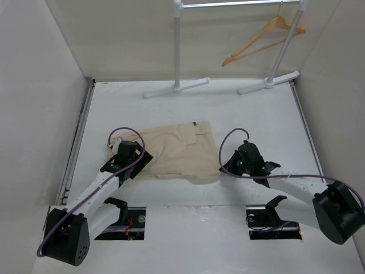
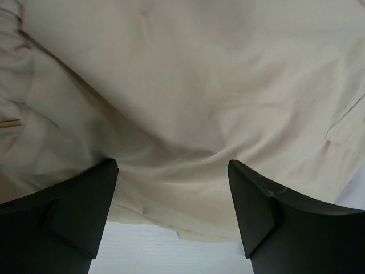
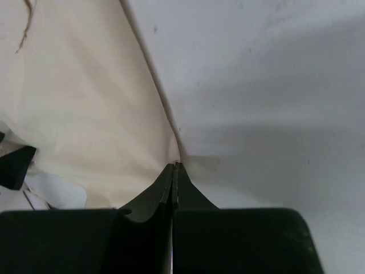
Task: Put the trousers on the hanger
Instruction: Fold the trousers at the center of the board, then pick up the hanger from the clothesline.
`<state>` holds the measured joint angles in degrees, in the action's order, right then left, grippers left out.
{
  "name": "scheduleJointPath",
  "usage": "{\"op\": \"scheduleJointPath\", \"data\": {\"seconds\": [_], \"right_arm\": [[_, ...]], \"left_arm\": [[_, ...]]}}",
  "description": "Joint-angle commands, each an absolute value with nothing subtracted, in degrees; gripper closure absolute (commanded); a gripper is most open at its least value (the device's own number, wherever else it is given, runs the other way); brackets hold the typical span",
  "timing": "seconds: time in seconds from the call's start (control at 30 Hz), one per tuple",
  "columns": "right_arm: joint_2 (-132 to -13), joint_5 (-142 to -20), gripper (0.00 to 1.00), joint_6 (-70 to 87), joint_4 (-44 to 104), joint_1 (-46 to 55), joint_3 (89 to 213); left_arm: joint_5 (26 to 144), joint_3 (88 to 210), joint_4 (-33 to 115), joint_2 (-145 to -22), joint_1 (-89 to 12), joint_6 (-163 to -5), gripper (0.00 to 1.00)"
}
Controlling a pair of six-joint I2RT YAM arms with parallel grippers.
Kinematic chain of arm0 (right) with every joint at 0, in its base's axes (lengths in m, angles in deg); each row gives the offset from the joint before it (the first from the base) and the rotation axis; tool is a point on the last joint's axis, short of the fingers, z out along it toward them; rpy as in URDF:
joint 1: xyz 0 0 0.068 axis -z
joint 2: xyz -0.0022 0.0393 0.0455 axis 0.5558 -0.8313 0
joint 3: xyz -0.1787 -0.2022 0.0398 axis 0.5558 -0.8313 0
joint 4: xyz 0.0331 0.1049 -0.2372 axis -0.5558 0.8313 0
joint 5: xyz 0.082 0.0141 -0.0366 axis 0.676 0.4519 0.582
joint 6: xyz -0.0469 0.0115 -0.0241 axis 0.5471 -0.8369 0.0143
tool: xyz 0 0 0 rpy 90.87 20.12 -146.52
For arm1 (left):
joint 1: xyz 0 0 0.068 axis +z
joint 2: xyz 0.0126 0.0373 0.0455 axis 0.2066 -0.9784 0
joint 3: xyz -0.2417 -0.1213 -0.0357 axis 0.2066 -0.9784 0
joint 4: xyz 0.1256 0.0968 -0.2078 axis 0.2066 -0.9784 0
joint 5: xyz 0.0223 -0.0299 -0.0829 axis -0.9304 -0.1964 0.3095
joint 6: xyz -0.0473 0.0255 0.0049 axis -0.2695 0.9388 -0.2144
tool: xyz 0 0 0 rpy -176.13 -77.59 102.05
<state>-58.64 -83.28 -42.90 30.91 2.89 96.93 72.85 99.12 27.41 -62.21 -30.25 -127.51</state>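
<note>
The beige trousers (image 1: 177,151) lie folded flat on the white table in the middle of the top view. The wooden hanger (image 1: 262,39) hangs on the white rack at the back right. My left gripper (image 1: 128,153) is over the trousers' left part. In the left wrist view it (image 2: 171,171) is open, with the cloth (image 2: 188,85) lying between and beyond the black fingers (image 2: 256,211). My right gripper (image 1: 228,165) is at the trousers' near right corner. In the right wrist view its jaws (image 3: 174,166) are shut, with the cloth's edge (image 3: 85,114) running into the tips.
The white rack (image 1: 177,45) stands at the back, with its feet (image 1: 177,88) on the table. White walls enclose the left, right and back sides. Purple cables loop above both wrists. Two openings in the near panel sit beside the arm bases.
</note>
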Motion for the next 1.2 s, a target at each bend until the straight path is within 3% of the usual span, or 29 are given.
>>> {"op": "scheduleJointPath", "data": {"seconds": [0.0, 0.1, 0.27, 0.33, 0.4, 0.53, 0.67, 0.8, 1.0, 1.17], "right_arm": [[-52.26, -87.32, 0.99, -44.73, 39.57, 1.2, 95.53], [-45.94, -87.24, 0.95, -45.08, 44.23, 0.76, 94.38], [-35.83, -86.88, 0.62, -43.25, 53.8, 1.72, 97.36], [-33.53, -87.23, 0.58, -41.32, 57.58, 3.74, 101.13], [-33.52, -87.06, 0.62, -38.6, 59.7, 5.94, 105.78], [-38.86, -86.18, 0.87, -32.01, 60.06, 7.88, 116.67], [-48.18, -85.39, 0.95, -27.34, 58.22, 9.98, 131.08], [-58.28, -83.63, 0.9, -24.0, 57.16, 14.11, 148.48], [-73.84, -82.57, 0.52, -18.98, 57.08, 24.12, 172.04], [-87.03, -80.3, 0.4, -20.21, 54.79, 30.46, 187.17]], "left_arm": [[75.21, 100.12, 24.21, -59.55, -27.0, -124.5, 0.22], [76.88, 102.76, 20.69, -57.26, -24.63, -122.83, 0.21], [80.04, 110.05, 14.45, -54.45, -23.74, -122.12, 0.2], [80.92, 113.39, 13.74, -54.97, -24.35, -122.04, 0.21], [81.1, 115.42, 14.7, -56.54, -24.88, -122.03, 0.27], [76.29, 113.68, 17.6, -59.62, -23.4, -122.04, 0.69], [73.19, 106.83, 20.23, -62.17, -15.06, -122.21, 0.81], [74.15, 101.19, 23.49, -62.09, -7.85, -123.09, 0.77], [79.25, 103.2, 23.94, -57.88, -6.6, -123.0, 0.49], [80.13, 108.82, 19.9, -54.0, -8.97, -122.3, 0.35]]}}
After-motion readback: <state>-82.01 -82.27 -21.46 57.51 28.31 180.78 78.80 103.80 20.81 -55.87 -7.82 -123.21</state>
